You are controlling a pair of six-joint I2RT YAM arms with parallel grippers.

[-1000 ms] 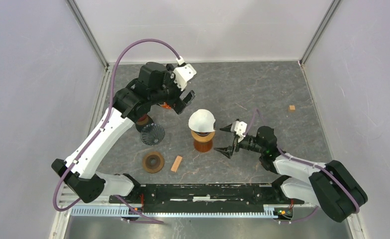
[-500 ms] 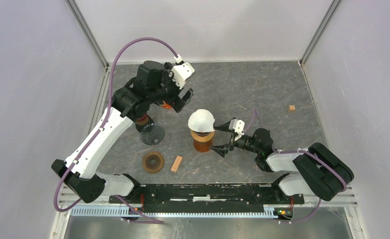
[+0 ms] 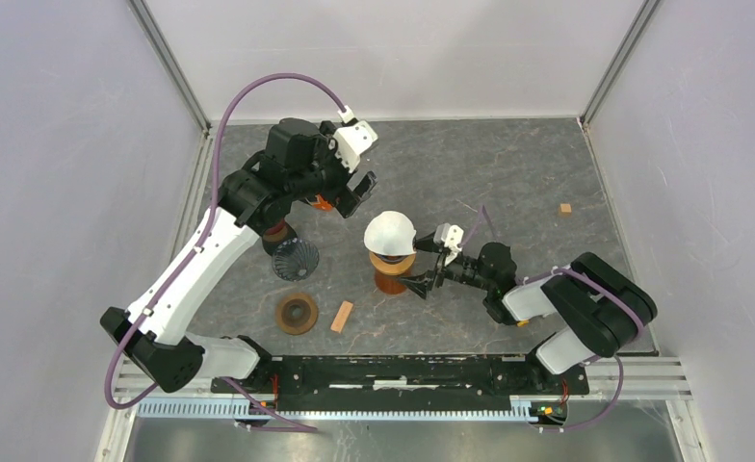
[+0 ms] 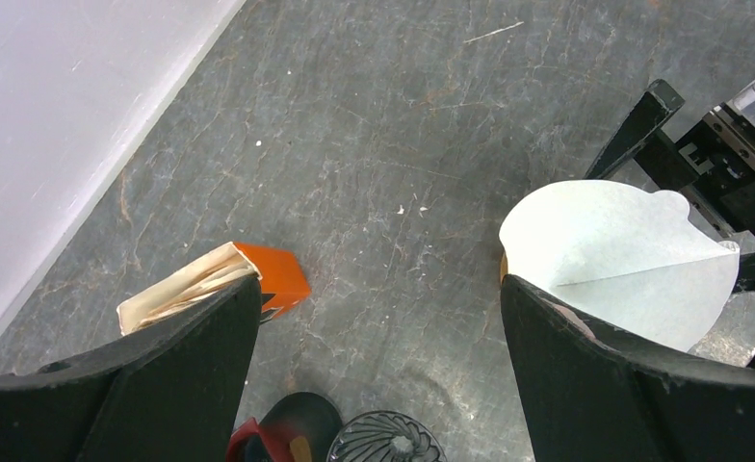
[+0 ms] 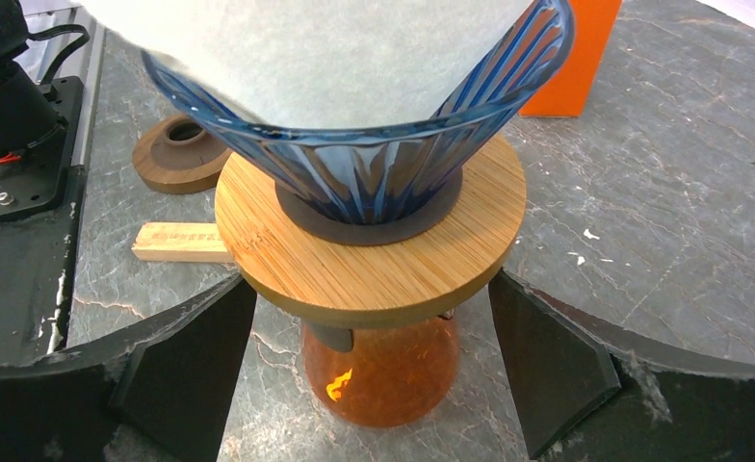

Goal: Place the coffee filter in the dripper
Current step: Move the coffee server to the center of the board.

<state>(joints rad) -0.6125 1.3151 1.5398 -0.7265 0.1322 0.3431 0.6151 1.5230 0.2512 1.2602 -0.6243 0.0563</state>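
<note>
coffee filter (image 3: 390,231): seated in dripper (image 5: 403,164), ahead of my right gripper (image 3: 415,265); fingers spread, empty, flanking wooden collar (image 5: 374,260), moving in to grip it, I judge. left gripper (image 4: 378,289): released, filter beside its right finger.

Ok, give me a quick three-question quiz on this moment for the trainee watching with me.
1. True or false: the right gripper is shut on the wooden collar.
2. The coffee filter is: A) seated in the blue dripper; B) dangling from a gripper; C) crumpled.
3. Fill in: the dripper stands on an amber ____.
Key: 1 false, its jaws are open either side; 2 A; 3 carafe.
</note>
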